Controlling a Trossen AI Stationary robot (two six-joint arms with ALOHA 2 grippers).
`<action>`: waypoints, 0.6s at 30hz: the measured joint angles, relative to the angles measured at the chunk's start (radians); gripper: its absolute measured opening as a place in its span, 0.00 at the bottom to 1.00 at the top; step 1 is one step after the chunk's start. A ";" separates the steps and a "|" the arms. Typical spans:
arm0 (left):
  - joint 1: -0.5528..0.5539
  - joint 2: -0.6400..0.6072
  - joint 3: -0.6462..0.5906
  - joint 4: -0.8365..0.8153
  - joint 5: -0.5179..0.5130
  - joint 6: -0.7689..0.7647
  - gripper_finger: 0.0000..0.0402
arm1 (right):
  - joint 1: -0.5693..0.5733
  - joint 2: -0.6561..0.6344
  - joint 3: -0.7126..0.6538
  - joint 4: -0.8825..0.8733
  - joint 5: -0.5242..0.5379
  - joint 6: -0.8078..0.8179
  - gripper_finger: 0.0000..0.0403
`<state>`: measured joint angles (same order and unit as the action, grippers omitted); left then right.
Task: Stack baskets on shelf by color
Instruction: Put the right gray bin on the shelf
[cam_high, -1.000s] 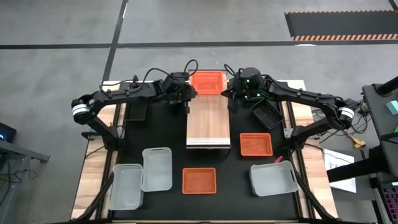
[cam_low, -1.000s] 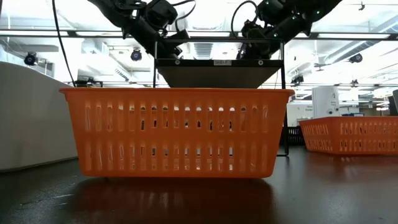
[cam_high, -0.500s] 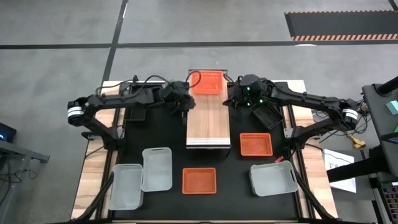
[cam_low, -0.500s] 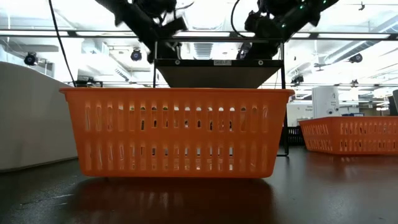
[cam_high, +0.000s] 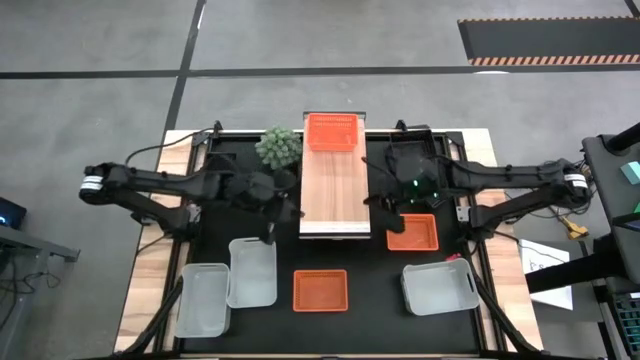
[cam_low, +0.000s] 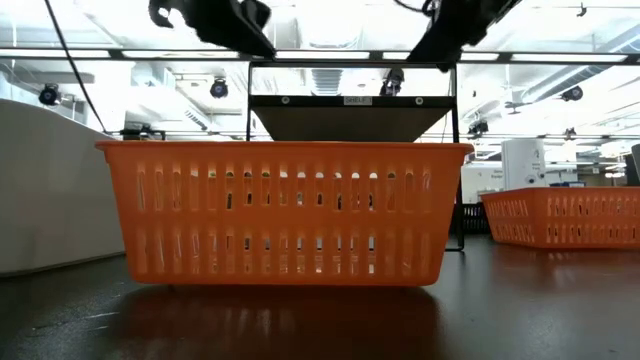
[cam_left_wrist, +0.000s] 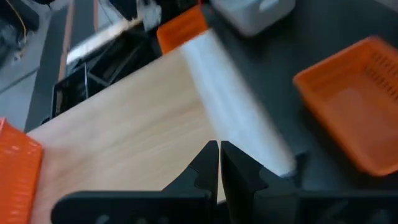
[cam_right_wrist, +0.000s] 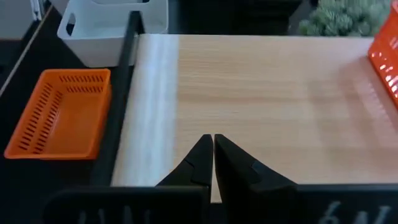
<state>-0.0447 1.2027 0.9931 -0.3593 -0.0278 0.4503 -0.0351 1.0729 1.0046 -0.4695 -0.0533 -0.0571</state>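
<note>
- One orange basket (cam_high: 331, 131) was seen on the far end of the shelf (cam_high: 335, 195).
- The right gripper (cam_high: 384, 200), shut and empty, was judged nearest the orange basket (cam_high: 413, 233) just beside it.
- The left gripper (cam_high: 268, 205) was shut, empty, beside the shelf's other flank.

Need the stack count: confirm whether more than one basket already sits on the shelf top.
No: the high view shows only one red-orange basket on the shelf, at its far end.
</note>
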 joint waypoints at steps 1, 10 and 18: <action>-0.014 -0.019 -0.024 0.026 0.000 -0.016 0.00 | 0.032 0.000 0.000 0.008 0.022 0.007 0.02; -0.064 -0.161 -0.192 0.224 -0.002 -0.056 0.00 | 0.285 0.079 0.083 0.042 0.189 0.095 0.02; -0.066 -0.197 -0.248 0.258 -0.008 -0.052 0.00 | 0.420 0.211 0.200 0.035 0.212 0.128 0.02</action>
<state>-0.1108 1.0058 0.7456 -0.1010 -0.0359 0.3981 0.3851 1.2841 1.2041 -0.4348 0.1582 0.0707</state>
